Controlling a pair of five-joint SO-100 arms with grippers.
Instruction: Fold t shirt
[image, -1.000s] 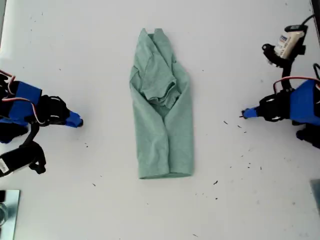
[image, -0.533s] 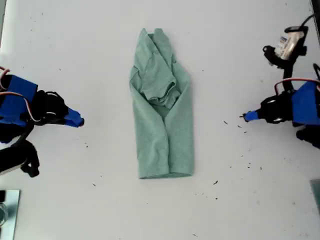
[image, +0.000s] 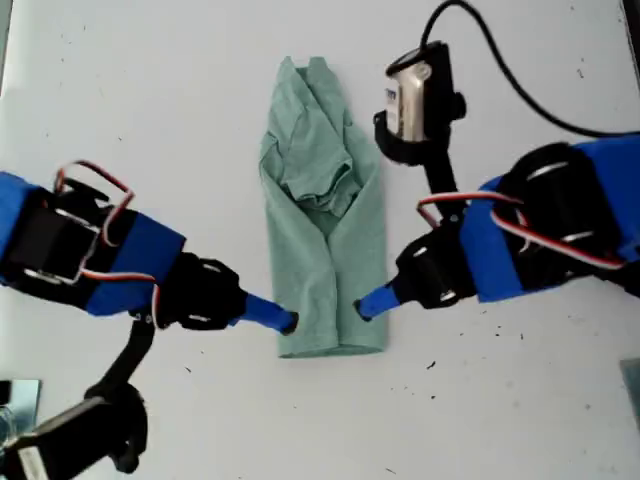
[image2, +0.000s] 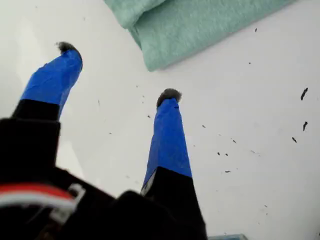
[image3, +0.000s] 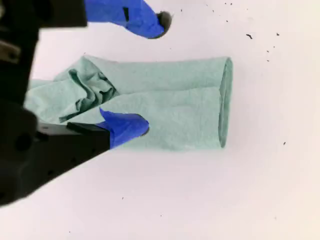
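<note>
The exterior view looks straight down on the white counter from high above, taking in both arms and the whole t shirt. The first wrist view rides close behind my first gripper, looking along its blue fingers at one hem corner. The second wrist view sits behind my second gripper, seeing the full garment. All three share the shirt's lower hem.

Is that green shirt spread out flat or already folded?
Partly folded: the pale sage-green cloth t-shirt lies as a narrow strip, sleeves tucked inward.
</note>
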